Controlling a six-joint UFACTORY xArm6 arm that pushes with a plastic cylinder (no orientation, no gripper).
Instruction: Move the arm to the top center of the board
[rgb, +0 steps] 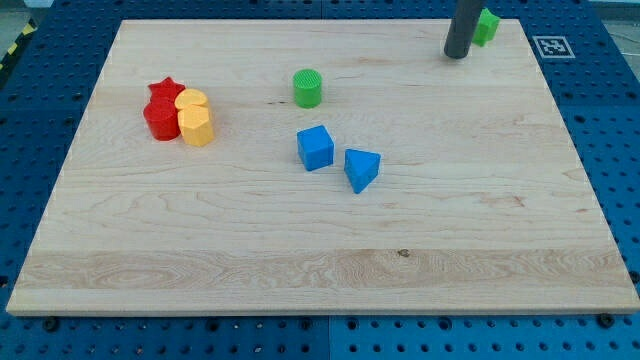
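Observation:
My tip (457, 54) rests on the wooden board (320, 260) near the view's top right, just left of a green block (487, 26) that the rod partly hides. A green cylinder (308, 88) stands left of the tip, near the top middle. A blue cube (315, 147) and a blue triangular block (361, 169) sit close together at the board's middle. At the left, a red star (165, 93), a red cylinder (160, 120), a yellow heart-shaped block (192, 101) and a yellow hexagonal block (198, 126) are bunched together, touching.
The board lies on a blue perforated table (610, 120). A black-and-white marker tag (552, 46) sits off the board's top right corner.

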